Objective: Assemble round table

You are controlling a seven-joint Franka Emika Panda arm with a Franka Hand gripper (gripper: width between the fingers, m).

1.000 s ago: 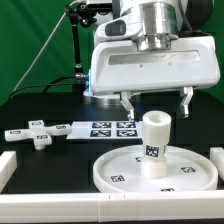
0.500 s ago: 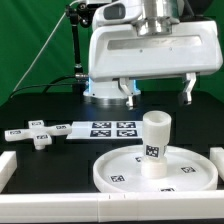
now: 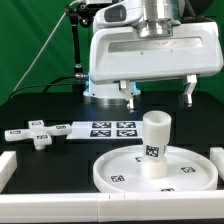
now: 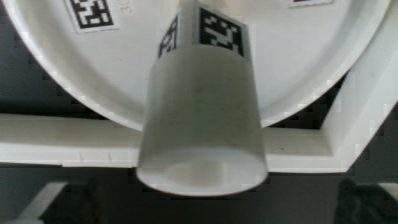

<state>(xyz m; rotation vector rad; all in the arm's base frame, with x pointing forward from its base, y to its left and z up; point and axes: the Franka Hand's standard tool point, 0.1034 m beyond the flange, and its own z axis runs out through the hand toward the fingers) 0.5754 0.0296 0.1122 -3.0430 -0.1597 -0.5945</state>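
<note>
The thick short cylinder (image 3: pixel 154 143) stands upright on the large rimmed round disc (image 3: pixel 113 172), a tag on its side. My gripper (image 3: pixel 158 96) hangs open and empty just above the cylinder's top, fingers spread wide and touching nothing. The small cross-shaped piece (image 3: pixel 38 134) lies on the table at the exterior view's left. In the wrist view the cylinder (image 4: pixel 205 120) fills the middle, seen from above, with the disc (image 4: pixel 63 65) under it.
The marker board (image 3: pixel 112 128) lies behind the disc. White border rails run along the front (image 3: pixel 60 208), the exterior view's left (image 3: pixel 5 165) and right (image 3: pixel 217 155). A rail also shows in the wrist view (image 4: pixel 63 135).
My gripper has risen a little above the cylinder and stays open. The cylinder stays upright on the disc.
</note>
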